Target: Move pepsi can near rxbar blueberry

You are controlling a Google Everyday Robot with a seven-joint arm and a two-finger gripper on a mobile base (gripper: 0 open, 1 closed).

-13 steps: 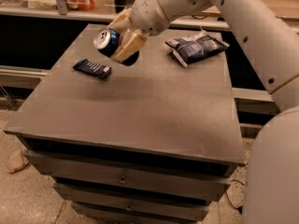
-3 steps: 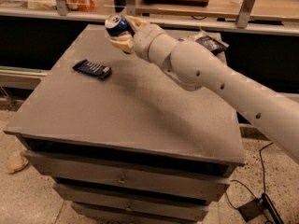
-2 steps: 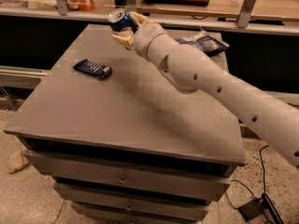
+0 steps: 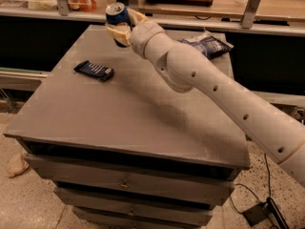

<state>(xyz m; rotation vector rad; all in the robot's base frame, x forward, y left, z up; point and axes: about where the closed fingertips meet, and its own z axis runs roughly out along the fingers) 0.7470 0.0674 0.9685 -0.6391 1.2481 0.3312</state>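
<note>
Presently, one pepsi can (image 4: 116,14) sits clamped in the pincer (image 4: 124,26) above the desk's (image 4: 119,123) far edge. One rxbar blueberry (image 4: 94,70) lies on the desk's left side, and one snack bag (image 4: 207,45) far right. Lettering unreadable.

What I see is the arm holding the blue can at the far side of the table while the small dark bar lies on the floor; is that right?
Not quite. The bar lies on the table, toward its left side, not on the floor; the camera view shows it. The rest stands: the gripper, at the table's far side, has its jaws shut on the can.
</note>
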